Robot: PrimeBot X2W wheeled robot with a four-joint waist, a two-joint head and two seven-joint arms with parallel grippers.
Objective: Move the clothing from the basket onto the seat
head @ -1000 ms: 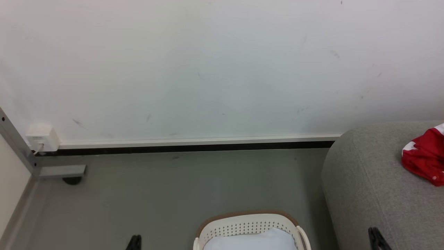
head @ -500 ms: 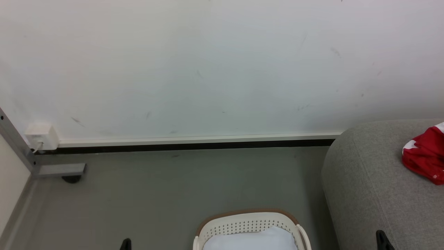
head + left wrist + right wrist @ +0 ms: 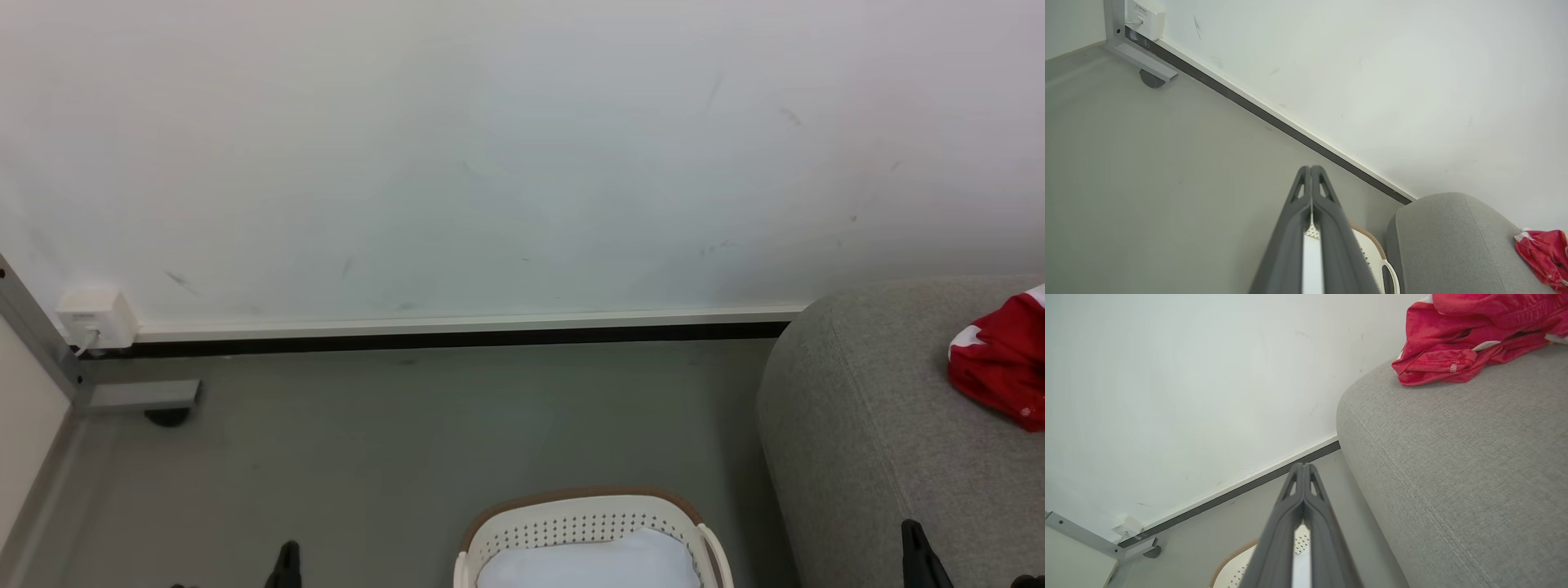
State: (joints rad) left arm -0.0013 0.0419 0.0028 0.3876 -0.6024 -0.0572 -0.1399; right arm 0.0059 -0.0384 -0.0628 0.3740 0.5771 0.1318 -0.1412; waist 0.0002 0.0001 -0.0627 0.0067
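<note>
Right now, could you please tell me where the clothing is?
In the head view the clothing lies on top of the sofa at the picture's far right edge, beyond and to the right of the basket.

A scuffed white wall (image 3: 522,163) met the grey floor (image 3: 367,441) along a dark skirting strip (image 3: 457,338). At its left end a white socket box (image 3: 88,317) sat just above a grey metal frame bar (image 3: 139,396). A plain white pad (image 3: 588,563) lay near the head view's bottom edge.
</note>
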